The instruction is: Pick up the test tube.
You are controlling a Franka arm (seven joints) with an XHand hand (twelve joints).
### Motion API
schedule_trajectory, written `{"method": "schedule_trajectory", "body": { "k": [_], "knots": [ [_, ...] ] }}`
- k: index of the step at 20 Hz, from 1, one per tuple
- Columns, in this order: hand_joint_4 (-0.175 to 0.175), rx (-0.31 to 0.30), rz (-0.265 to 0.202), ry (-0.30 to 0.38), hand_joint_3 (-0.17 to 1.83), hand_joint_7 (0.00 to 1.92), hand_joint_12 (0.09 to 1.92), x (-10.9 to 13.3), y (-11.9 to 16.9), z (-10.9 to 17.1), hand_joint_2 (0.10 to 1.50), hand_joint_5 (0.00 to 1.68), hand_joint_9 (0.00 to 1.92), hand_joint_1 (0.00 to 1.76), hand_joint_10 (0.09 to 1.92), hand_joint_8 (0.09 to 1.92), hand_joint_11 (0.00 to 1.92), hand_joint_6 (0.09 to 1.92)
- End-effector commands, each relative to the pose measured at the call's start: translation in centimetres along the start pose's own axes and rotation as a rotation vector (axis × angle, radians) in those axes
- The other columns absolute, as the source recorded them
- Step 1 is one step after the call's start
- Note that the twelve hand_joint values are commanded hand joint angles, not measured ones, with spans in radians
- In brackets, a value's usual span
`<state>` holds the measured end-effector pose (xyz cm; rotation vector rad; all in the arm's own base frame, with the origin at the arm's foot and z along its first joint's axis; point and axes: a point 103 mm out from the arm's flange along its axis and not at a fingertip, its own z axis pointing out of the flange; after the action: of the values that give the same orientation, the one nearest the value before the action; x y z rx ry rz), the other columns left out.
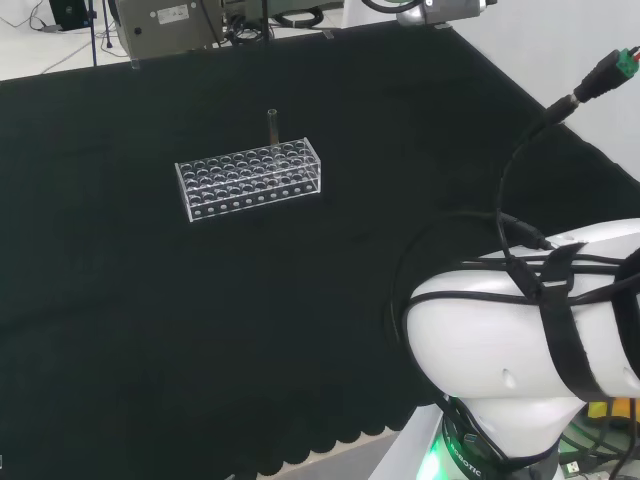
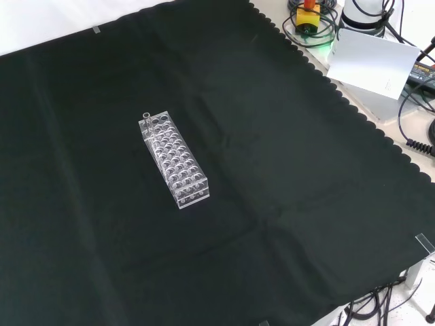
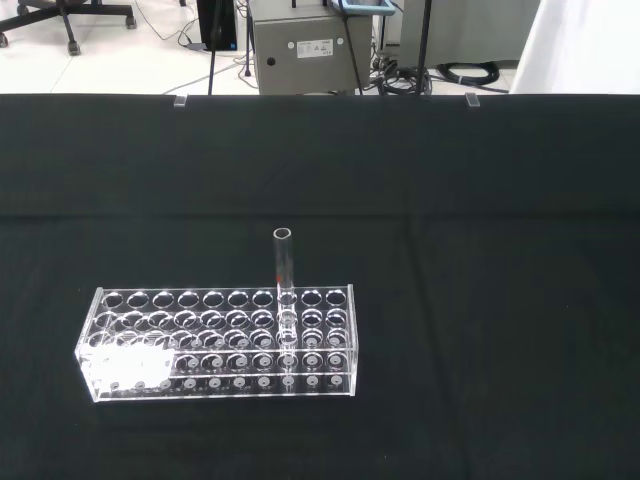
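Observation:
A clear plastic rack (image 1: 250, 178) with several rows of holes stands on the black cloth, left of centre in the head view. One clear glass test tube (image 1: 272, 125) stands upright in a hole of the rack's far row, towards its right end in that view. In the front view the rack (image 2: 174, 160) runs diagonally and the tube (image 2: 145, 117) rises at its upper left end. From the wrist view the rack (image 3: 215, 345) lies ahead and the tube (image 3: 283, 265) sticks up well above it. The other holes look empty.
The arm's own white link (image 1: 520, 340), wrapped in black cables, stands at the head view's lower right. A grey equipment box (image 3: 310, 45) stands beyond the cloth's far edge. A white card (image 2: 370, 64) and cables lie off the cloth's scalloped edge in the front view.

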<state>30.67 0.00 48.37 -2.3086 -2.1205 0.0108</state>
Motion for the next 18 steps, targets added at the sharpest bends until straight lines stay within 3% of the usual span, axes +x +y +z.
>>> {"method": "schedule_trajectory", "body": {
  "k": [1,4,7,13,16,18],
  "knots": [
    [-0.077,-0.005,-0.003,-0.009,0.51,0.0,1.27,0.0,0.1,0.0,0.67,0.02,0.0,0.69,0.5,0.37,0.0,0.14],
    [-0.078,0.007,-0.011,-0.015,0.38,0.0,1.29,0.1,1.0,0.0,0.73,0.05,0.0,0.69,0.48,0.34,0.0,0.09],
    [-0.078,0.0,-0.02,-0.005,0.36,0.0,1.29,0.4,1.7,0.2,0.75,0.06,0.0,0.69,0.48,0.33,0.0,0.09],
    [-0.078,0.05,-0.053,-0.004,0.33,0.0,1.3,1.0,4.5,1.7,0.76,0.06,0.0,0.69,0.52,0.35,0.0,0.09],
    [-0.079,0.07,-0.07,0.019,0.3,0.0,1.37,1.0,6.4,2.4,0.76,0.08,0.0,0.7,0.61,0.45,0.0,0.09],
    [-0.083,0.088,-0.08,0.048,0.29,0.0,1.45,1.0,7.9,2.9,0.77,0.11,0.0,0.71,0.75,0.63,0.0,0.09]
  ]
}}
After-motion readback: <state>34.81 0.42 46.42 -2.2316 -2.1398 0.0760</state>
